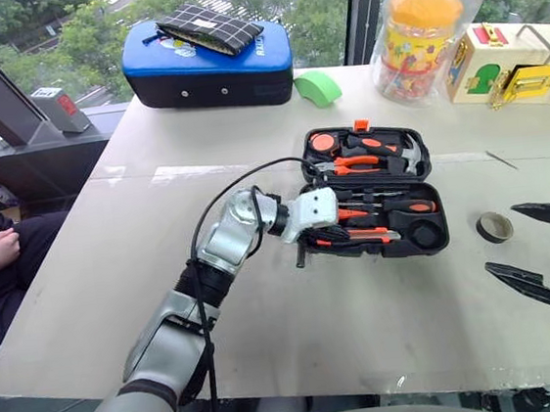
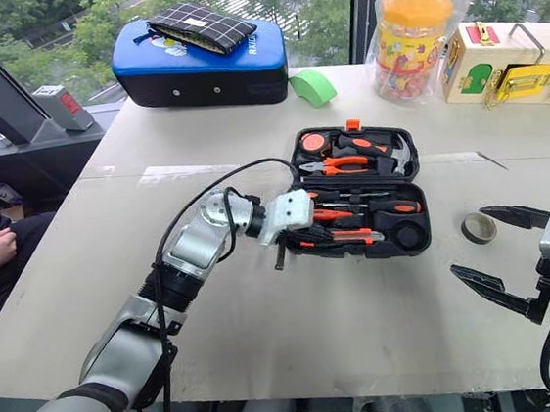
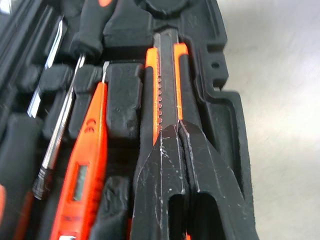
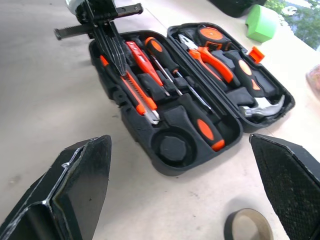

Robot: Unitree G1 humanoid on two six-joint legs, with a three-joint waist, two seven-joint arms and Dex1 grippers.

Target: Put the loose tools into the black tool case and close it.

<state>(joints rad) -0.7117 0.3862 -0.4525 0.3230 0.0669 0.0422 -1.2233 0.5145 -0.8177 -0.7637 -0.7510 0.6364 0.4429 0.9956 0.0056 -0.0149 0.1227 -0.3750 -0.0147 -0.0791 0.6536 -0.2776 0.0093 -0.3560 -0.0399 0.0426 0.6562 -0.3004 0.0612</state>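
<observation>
The utility knife (image 3: 166,80) is lying in the open black tool case's (image 1: 427,246) near slot — lengthwise along the case. The left gripper (image 3: 179,131) is pressing on it, fingers together. The right gripper (image 2: 491,245) is spread beside the tape roll (image 2: 477,228). No writing is readable.

No legible text or labels.

Your left claw (image 4: 112,47), fingers pressed together, sits on the utility knife (image 4: 134,92) at the near edge of the open black tool case (image 1: 427,245), blocking that side. Bare bench (image 1: 386,322) lies open between your spread right claw (image 2: 491,247) and the tape roll (image 2: 478,228), just beside the case.
</observation>
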